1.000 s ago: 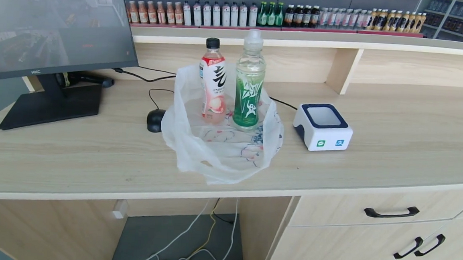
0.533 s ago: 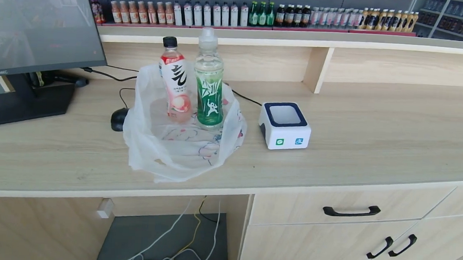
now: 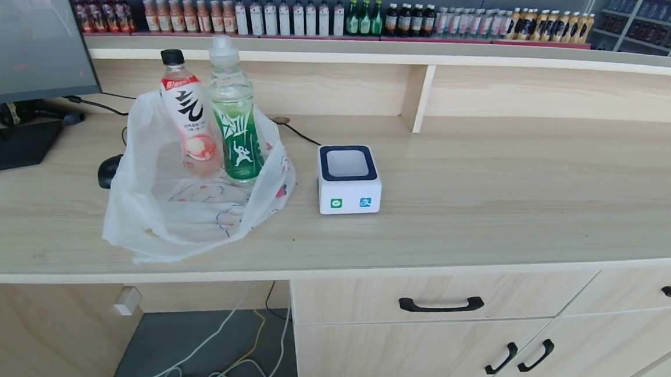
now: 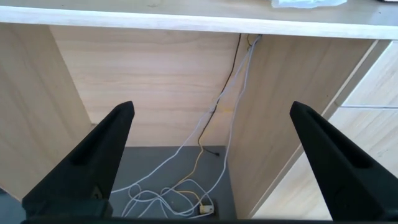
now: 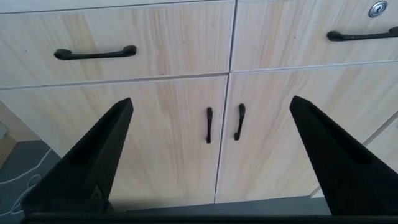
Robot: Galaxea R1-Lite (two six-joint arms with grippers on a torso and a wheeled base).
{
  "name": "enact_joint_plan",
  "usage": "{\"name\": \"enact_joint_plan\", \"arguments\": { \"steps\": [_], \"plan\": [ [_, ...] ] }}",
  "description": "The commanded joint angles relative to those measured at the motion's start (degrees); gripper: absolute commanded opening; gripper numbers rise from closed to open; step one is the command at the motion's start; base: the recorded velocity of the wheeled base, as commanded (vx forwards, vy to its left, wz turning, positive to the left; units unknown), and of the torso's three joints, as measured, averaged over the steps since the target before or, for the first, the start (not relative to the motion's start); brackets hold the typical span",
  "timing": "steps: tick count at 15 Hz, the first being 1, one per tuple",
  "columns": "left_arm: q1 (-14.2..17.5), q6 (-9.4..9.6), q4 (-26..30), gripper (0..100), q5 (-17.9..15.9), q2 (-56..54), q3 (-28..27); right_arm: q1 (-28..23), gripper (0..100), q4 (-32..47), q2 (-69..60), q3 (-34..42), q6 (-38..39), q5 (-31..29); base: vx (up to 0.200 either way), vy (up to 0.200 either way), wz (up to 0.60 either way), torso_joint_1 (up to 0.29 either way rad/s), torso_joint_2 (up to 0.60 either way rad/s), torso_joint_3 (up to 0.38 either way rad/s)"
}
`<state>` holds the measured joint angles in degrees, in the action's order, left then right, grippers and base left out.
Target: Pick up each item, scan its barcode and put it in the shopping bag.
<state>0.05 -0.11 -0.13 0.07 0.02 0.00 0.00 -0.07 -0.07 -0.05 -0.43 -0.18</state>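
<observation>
Left claw (image 4: 208,165) and right claw (image 5: 208,162) wide open and unloaded; robot has moved sideways to the right.

The left claw has its jaws spread to full width, grips nothing and touches nothing. It sits lower than the scanner (image 3: 349,179) and to its left, facing the cables (image 4: 186,186) in the recess under the bench (image 3: 516,182). The right claw is equally wide open and empty, and faces the cupboard doors (image 5: 155,143) below the scanner. The shopping bag (image 3: 194,209) lies just left of the scanner. The green bottle (image 3: 235,130) stands upright inside it, with the pink bottle (image 3: 191,121) beside it on the side away from the scanner. Over the last second the whole head view has shifted toward the robot's right, while bag, bottles and scanner keep their spacing from one another. Judgement: both bottles are bagged, and the sideways move probably takes the robot to its next place of work.
</observation>
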Motion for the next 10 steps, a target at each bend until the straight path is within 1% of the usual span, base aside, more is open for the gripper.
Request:
{"name": "enact_joint_plan", "arguments": {
  "steps": [1, 2, 10],
  "plan": [
    [0.04, 0.11, -0.04, 100, 0.01, -0.02, 0.0, 0.0, 100, -0.01, 0.07, -0.04, -0.01, 0.01, 0.0, -0.2, 0.0, -0.002, 0.0, 0.002],
    [0.04, 0.11, -0.04, 100, 0.01, -0.02, 0.0, 0.0, 100, 0.07, 0.07, 0.05, -0.01, 0.01, 0.0, -0.2, 0.0, -0.007, 0.0, 0.002],
    [0.04, 0.29, -0.04, 100, 0.01, -0.02, 0.0, 0.0, 100, -0.01, 0.07, 0.05, 0.43, -0.08, 0.0, 0.0, 0.0, 0.0, 0.0, 0.0]
  ]
}}
